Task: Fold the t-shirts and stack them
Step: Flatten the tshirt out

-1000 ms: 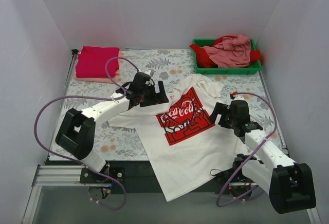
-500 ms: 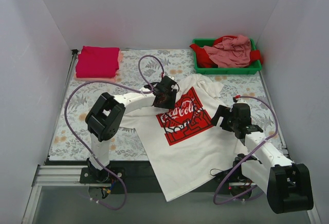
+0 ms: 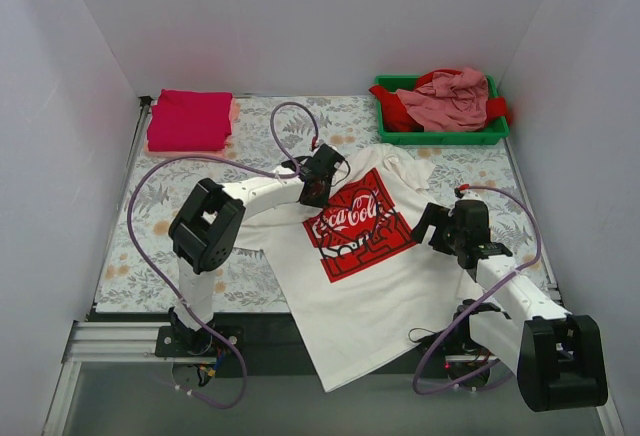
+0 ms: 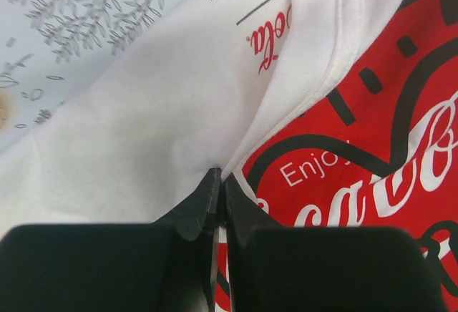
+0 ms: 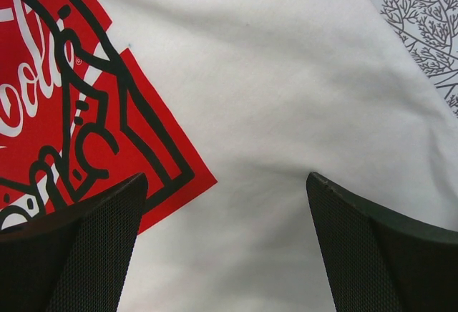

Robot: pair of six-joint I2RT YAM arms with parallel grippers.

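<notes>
In the top view, the white cloth t-shirt with a red graphic print (image 3: 375, 291) lies spread face up across the middle of the floral-covered table (image 3: 165, 256). Its hem hangs over the table's near edge at the bottom of the frame. The left fingers (image 3: 318, 181) sit on the shirt's upper left edge, just beside the print. The right fingers (image 3: 436, 224) are at its right edge. A folded crimson t-shirt (image 3: 188, 121) rests in the table's upper left corner. At the upper right, a green plastic tray (image 3: 445, 137) holds a crumpled dusty pink t-shirt (image 3: 455, 101) on top of a red t-shirt (image 3: 392, 104).

In the left wrist view, the left fingers (image 4: 207, 201) are pressed together at the bottom centre. They pinch a raised fold of the white cloth t-shirt (image 4: 143, 133), where plain fabric meets the red print on the right.

In the right wrist view, the right fingers (image 5: 93, 233) are spread wide apart at the lower corners. They hold nothing and sit above the white cloth t-shirt (image 5: 286, 97). The red print fills the left side and the table (image 5: 429, 33) shows at the upper right.
</notes>
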